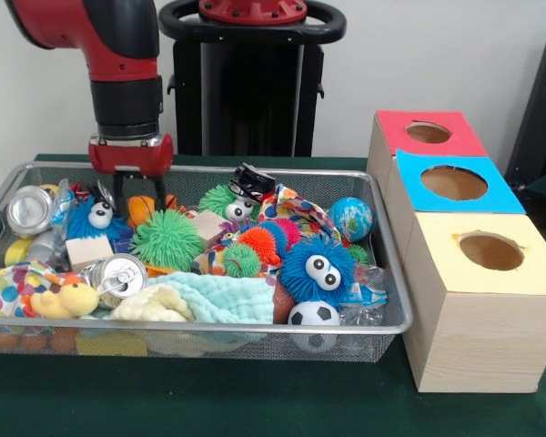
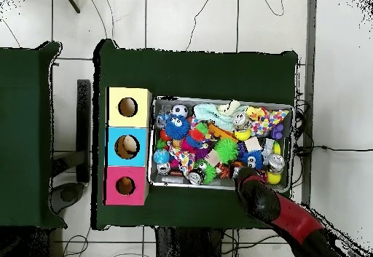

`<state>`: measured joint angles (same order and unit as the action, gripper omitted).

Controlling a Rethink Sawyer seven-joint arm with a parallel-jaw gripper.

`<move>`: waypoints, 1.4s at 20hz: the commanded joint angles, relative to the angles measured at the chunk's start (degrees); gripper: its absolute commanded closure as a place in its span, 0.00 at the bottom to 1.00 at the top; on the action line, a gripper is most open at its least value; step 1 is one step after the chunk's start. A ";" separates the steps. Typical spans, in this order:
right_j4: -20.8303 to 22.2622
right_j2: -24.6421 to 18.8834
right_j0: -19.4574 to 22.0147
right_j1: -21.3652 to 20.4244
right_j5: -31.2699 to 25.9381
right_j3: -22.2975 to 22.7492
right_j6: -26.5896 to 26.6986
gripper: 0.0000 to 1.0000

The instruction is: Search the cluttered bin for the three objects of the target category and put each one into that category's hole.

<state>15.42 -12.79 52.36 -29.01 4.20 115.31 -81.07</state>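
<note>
Starting at the left of your front view, a wire mesh bin [image 1: 389, 320] sits on a dark green table [image 1: 255, 401] and is packed with clutter. At its left end lies a silver can [image 1: 29, 209] on its side, above a polka-dot cloth [image 1: 7, 291] and a yellow plush duck [image 1: 65, 299]. A second can [image 1: 118, 273] lies just beside the duck.

Your gripper [image 1: 135, 193] comes down over the back left part of the bin on the red and black arm [image 1: 118, 55]. Its dark fingers [image 1: 119, 193] reach into the clutter beside an orange ball [image 1: 142, 209] and a blue fuzzy toy [image 1: 96, 218]; they are spread wide, but you cannot tell whether they are pinching anything.

Moving right, a green spiky ball [image 1: 167, 238] rests beside a wooden block [image 1: 206, 226]. A pale mint cloth [image 1: 223, 296] fills the front middle. Past it sit an orange spiky ball [image 1: 257, 242], a blue fuzzy ball with googly eyes [image 1: 317, 269], a small soccer ball [image 1: 313, 315] and a globe ball [image 1: 350, 218].

Right of the bin stand three wooden boxes, each with a round hole: red-topped [image 1: 428, 133] farthest back, blue-topped [image 1: 453, 182] in the middle, yellow-topped [image 1: 490, 250] nearest.

In the overhead view, the arm [image 2: 280, 210] enters at the lower right over the bin's corner.
</note>
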 commanded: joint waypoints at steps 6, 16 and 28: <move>0.07 -3.43 -2.14 -1.33 -23.06 -0.40 -1.10 0.00; 0.69 -3.16 -3.56 -2.69 -25.42 -1.36 -2.43 0.00; 7.87 -13.45 4.70 0.29 -7.17 3.94 -3.01 0.00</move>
<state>18.64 -17.53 53.94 -32.44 -9.28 116.77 -81.07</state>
